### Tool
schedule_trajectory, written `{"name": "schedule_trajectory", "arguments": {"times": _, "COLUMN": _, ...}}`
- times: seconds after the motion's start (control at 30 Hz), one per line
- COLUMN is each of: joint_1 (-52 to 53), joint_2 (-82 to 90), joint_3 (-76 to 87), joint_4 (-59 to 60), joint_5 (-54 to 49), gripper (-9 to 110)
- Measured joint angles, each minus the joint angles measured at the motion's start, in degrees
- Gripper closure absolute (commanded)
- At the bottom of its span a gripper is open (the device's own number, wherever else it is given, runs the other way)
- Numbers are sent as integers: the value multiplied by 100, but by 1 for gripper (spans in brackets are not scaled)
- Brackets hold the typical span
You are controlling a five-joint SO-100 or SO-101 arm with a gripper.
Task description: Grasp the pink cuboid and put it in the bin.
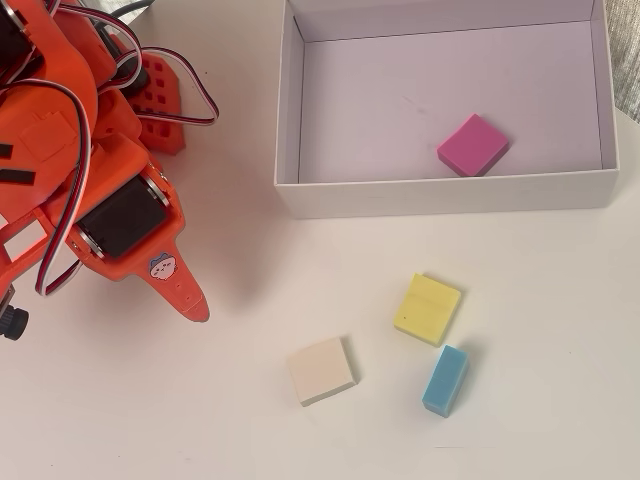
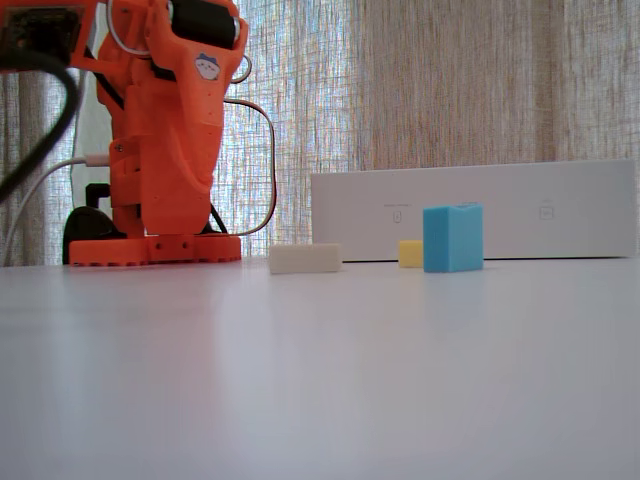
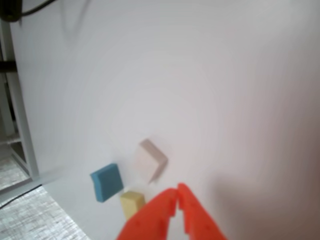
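The pink cuboid lies flat inside the bin, near its front wall, right of the middle. The bin's white front wall shows in the fixed view; the cuboid is hidden behind it there. My orange gripper is at the left of the overhead view, well clear of the bin, its tip above the table. In the wrist view the gripper has its two fingers closed together with nothing between them. It is raised at the left in the fixed view.
A yellow block, a blue block and a cream block lie on the white table in front of the bin. All show in the wrist view: blue, yellow, cream. The arm's base stands at left.
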Motion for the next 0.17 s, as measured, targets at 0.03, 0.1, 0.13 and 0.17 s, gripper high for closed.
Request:
{"name": "schedule_trajectory", "arguments": {"times": 0.03, "joint_1": 0, "joint_2": 0, "joint_3": 0, "joint_4": 0, "joint_5": 0, "gripper": 110}}
{"name": "schedule_trajectory", "arguments": {"times": 0.1, "joint_1": 0, "joint_2": 0, "joint_3": 0, "joint_4": 0, "joint_5": 0, "gripper": 110}}
{"name": "schedule_trajectory", "arguments": {"times": 0.13, "joint_1": 0, "joint_2": 0, "joint_3": 0, "joint_4": 0, "joint_5": 0, "gripper": 110}}
{"name": "schedule_trajectory", "arguments": {"times": 0.17, "joint_1": 0, "joint_2": 0, "joint_3": 0, "joint_4": 0, "joint_5": 0, "gripper": 110}}
